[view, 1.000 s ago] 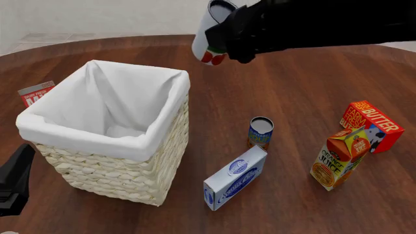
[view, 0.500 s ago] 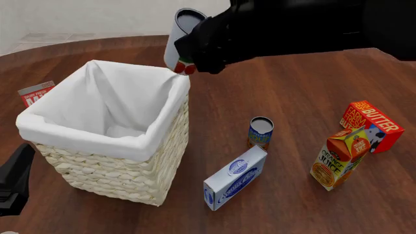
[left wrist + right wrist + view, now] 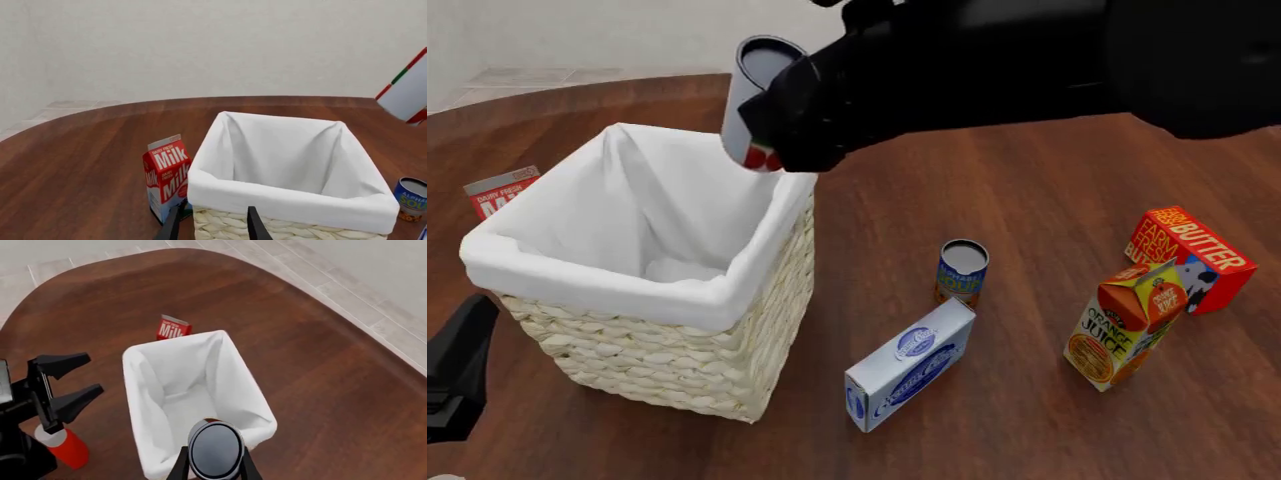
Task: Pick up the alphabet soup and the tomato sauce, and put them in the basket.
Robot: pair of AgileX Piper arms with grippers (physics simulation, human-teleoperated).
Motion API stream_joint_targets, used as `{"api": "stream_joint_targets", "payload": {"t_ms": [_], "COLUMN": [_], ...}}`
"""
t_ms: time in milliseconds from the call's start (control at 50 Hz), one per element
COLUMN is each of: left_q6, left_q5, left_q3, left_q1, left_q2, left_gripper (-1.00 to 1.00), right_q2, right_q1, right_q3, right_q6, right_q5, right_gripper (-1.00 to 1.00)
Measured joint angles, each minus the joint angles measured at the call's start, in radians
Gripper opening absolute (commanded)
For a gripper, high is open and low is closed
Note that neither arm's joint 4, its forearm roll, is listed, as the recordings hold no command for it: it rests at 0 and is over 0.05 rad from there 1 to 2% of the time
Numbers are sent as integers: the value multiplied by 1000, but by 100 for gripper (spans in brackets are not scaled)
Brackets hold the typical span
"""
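Note:
My right gripper (image 3: 785, 125) is shut on the tomato sauce (image 3: 751, 95), a white can with red and green marks, tilted in the air over the basket's far right corner. The right wrist view shows the can's grey top (image 3: 215, 450) between the fingers (image 3: 179, 466), above the basket's lining (image 3: 200, 385). The basket (image 3: 627, 285) is cream wicker with a white cloth, left of centre. The alphabet soup (image 3: 962, 272), a blue can, stands upright on the table to the basket's right; it also shows in the left wrist view (image 3: 411, 197). My left gripper (image 3: 212, 227) is open and empty at the basket's near left side.
A milk carton (image 3: 501, 190) stands behind the basket's left side. A blue-and-white flat box (image 3: 910, 363) lies near the front. An orange juice carton (image 3: 1124, 325) and a red butter box (image 3: 1185, 258) stand at the right. A red cylinder (image 3: 63, 447) stands by the left arm.
My right gripper has carried the tomato sauce leftward and toward the near side, from beyond the basket to over its far right corner. The left arm has not moved.

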Motion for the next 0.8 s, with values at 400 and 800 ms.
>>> {"api": "stream_joint_targets", "payload": {"t_ms": [400, 800], "left_q6": [-4, -8], "left_q5": [-3, -5], "left_q3": [0, 0], "left_q1": [3, 3], "left_q2": [0, 0], "left_gripper": [100, 100], "right_q2": [55, 109], "right_q1": [36, 70], "right_q3": [-35, -68], "right_q6": [-8, -15], "right_q5": [-8, -16], "right_gripper": [-100, -100]}}
